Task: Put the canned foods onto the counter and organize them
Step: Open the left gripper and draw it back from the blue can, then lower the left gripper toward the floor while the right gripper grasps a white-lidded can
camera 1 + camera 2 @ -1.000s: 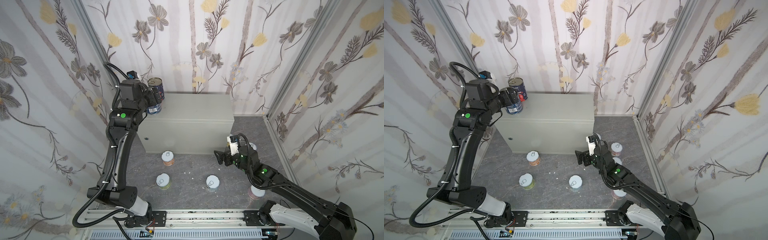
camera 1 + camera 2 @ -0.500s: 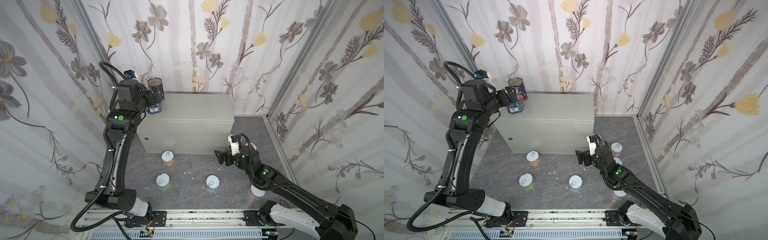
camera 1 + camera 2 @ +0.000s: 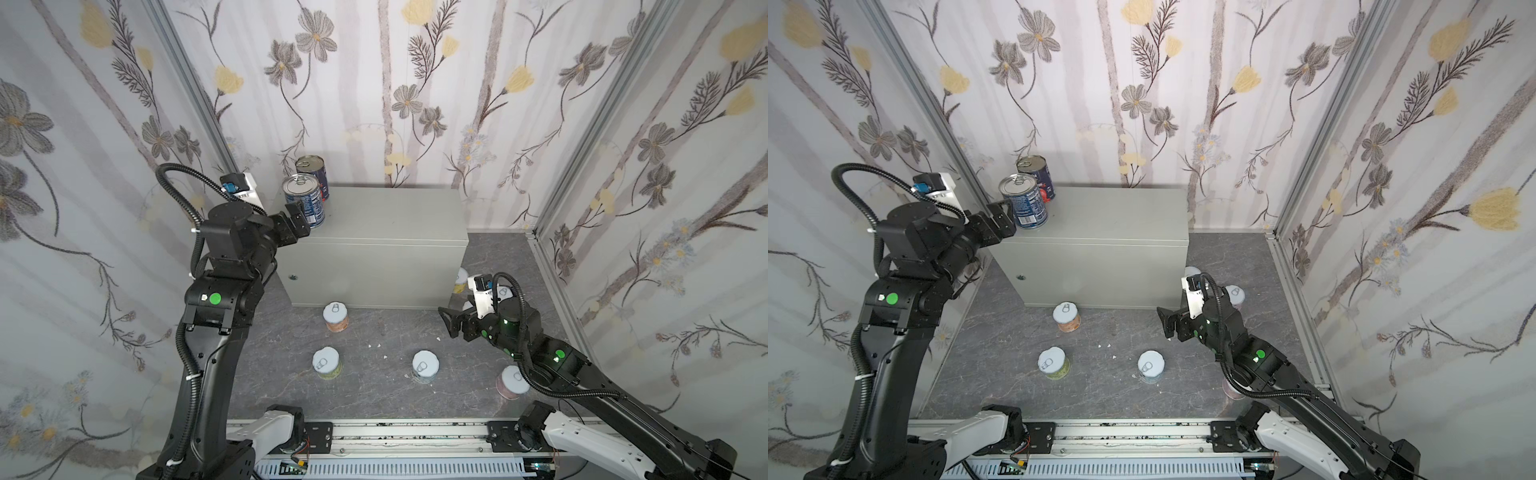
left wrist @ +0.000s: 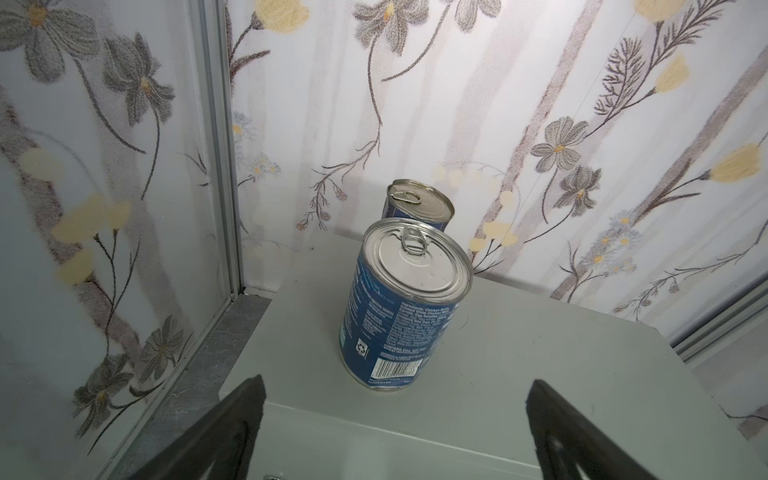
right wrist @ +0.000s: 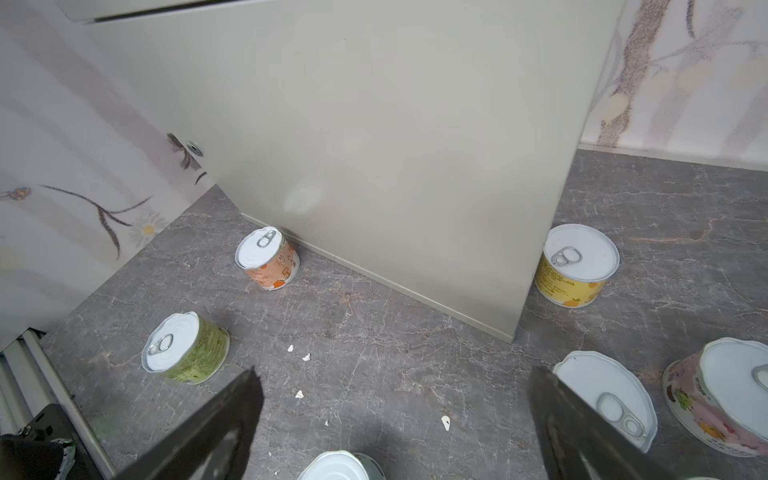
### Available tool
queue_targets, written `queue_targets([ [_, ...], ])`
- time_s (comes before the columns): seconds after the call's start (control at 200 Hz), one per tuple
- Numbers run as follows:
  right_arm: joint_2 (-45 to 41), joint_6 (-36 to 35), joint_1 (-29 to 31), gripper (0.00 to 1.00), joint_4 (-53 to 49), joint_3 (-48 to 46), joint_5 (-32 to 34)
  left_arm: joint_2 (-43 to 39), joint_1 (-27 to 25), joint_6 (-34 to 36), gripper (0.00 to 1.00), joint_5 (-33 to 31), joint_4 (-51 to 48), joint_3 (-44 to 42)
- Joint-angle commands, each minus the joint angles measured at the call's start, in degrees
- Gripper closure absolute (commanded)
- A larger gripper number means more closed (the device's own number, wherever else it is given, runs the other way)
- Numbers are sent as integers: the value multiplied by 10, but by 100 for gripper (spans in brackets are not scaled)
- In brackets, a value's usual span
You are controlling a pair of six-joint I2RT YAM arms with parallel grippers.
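**Two tall cans up, short cans down**

Grey table: both blue tall cans stand upright at its left end, one behind the other. Left fingers are spread apart, just short of the nearer can. Right fingers are spread apart, well above the floor. Short cans stand scattered on the floor.

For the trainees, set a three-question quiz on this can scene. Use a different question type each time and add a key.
1. True or false: the front blue can and the rear blue can both stand upright on the counter.
2. Pick one: the left gripper is A) shut on a can, B) open, holding nothing, C) out of view.
3. Fill in: the orange can stands on the ____.
Key: 1 true; 2 B; 3 floor.
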Motion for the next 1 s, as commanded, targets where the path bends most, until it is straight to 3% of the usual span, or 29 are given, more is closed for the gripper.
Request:
queue_targets([
  [0.0, -13, 16, 13, 0, -41, -15, 6, -36, -2, -41, 0, 49, 34, -50],
  [0.275, -44, 64, 97, 0, -54, -77, 19, -116, -32, -96, 0, 151, 40, -212],
  [0.59, -18, 122, 189, 0, 39, -169, 59, -189, -134, -127, 0, 75, 74, -383],
  [0.994, 47, 148, 202, 0, 117, -203, 76, -219, -220, -165, 0, -10, 134, -538],
])
